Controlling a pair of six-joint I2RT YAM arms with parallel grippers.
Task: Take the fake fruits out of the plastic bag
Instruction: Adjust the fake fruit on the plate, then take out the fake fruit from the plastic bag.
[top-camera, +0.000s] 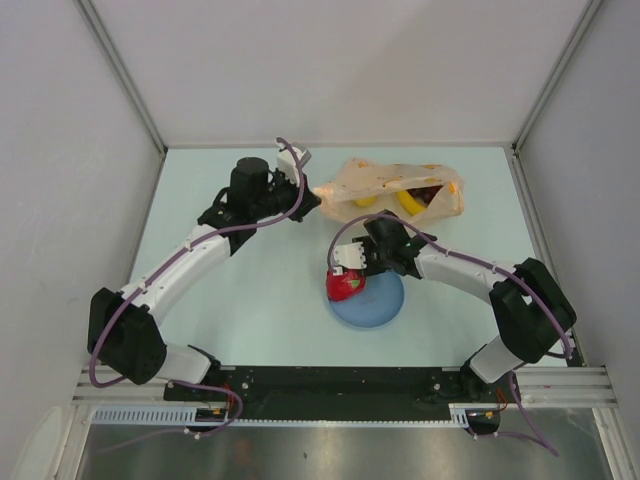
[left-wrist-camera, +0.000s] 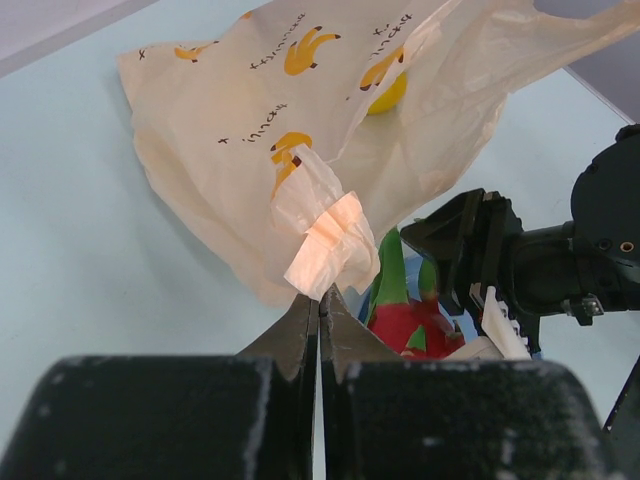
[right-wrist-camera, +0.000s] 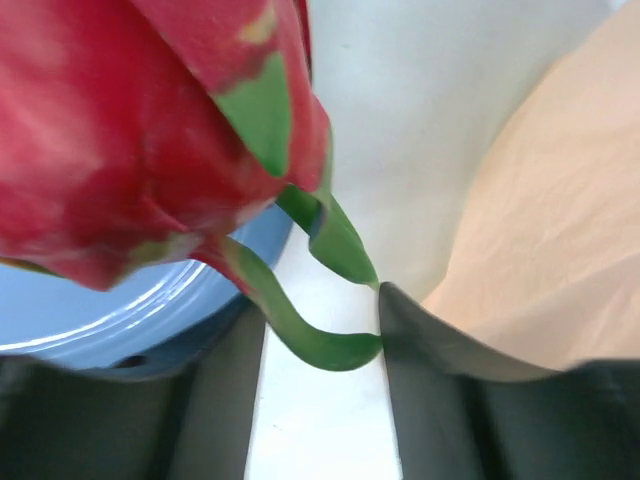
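Note:
The peach-orange plastic bag (top-camera: 385, 178) lies at the back of the table, its mouth towards the arms. Inside it I see a yellow roundish fruit (top-camera: 365, 201), a yellow banana (top-camera: 408, 204) and dark purple grapes (top-camera: 428, 194). My left gripper (top-camera: 308, 197) is shut on the bag's left handle (left-wrist-camera: 325, 245) and holds it up. The red-pink dragon fruit (top-camera: 345, 288) rests on the left rim of the blue plate (top-camera: 388, 306). My right gripper (top-camera: 352, 268) is open just behind it, and the fruit's green tips (right-wrist-camera: 330, 345) curl between its jaws.
Grey walls enclose the table on three sides. The right arm's wrist (left-wrist-camera: 520, 260) shows close beside the bag in the left wrist view. The bag (right-wrist-camera: 560, 230) lies just behind my right gripper.

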